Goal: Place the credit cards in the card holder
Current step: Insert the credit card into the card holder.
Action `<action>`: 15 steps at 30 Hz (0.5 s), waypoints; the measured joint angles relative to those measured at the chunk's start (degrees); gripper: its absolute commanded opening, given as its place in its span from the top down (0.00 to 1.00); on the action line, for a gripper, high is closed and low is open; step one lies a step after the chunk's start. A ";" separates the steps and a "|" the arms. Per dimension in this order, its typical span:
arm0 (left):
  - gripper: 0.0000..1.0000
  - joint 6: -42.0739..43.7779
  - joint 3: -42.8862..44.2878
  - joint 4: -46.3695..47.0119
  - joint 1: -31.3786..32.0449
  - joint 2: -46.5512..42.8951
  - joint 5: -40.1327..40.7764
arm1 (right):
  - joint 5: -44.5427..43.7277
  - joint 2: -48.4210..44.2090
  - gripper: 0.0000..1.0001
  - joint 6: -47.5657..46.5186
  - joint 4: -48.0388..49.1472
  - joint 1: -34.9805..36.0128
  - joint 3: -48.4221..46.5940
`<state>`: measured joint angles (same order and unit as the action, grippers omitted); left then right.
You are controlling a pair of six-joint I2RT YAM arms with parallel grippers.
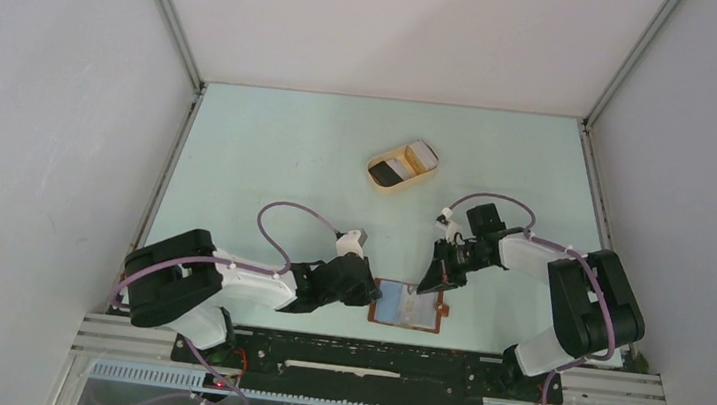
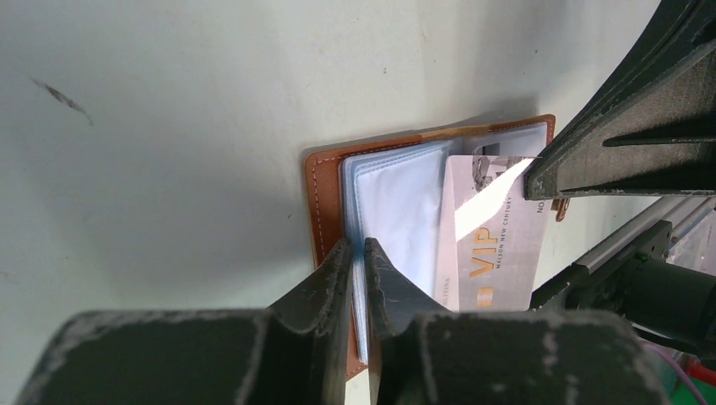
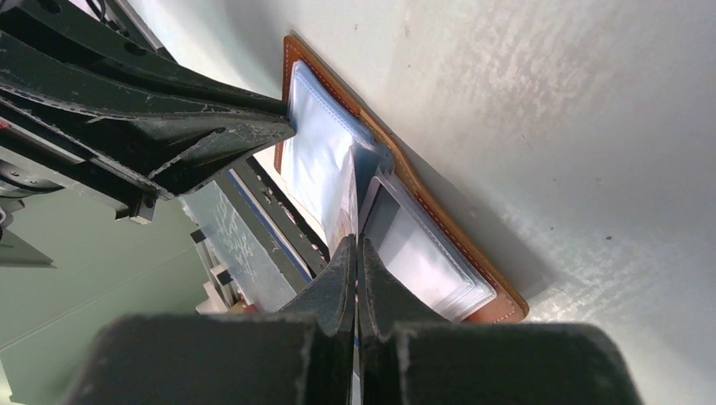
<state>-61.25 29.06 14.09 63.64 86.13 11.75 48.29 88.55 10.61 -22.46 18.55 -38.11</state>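
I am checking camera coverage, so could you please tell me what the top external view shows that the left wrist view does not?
Only the top view: the beige tray with spare cards and both whole arms. Only the left wrist: the print on the VIP card and the left hand pinching clear sleeves. Both: the open card holder and the right hand over it.

You've got bright, even light up top; the left wrist shows a glare streak across the pale card (image 2: 498, 253), and the bottom edges of both wrist views are blurry.
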 measured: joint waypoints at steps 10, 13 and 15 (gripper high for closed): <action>0.86 -0.22 0.00 0.33 0.00 0.13 0.17 | -0.42 0.00 1.00 0.24 0.22 -0.09 1.51; 0.86 -0.22 0.00 0.35 0.00 0.13 0.17 | -0.37 0.00 1.00 0.63 0.59 -0.20 1.86; 0.86 -0.22 0.00 0.35 0.00 0.13 0.17 | -0.37 0.13 1.00 1.27 0.66 -0.24 1.86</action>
<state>-61.47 29.06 14.44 63.64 86.26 11.92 47.92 88.68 11.88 -21.80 18.31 -36.25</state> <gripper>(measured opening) 0.143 0.007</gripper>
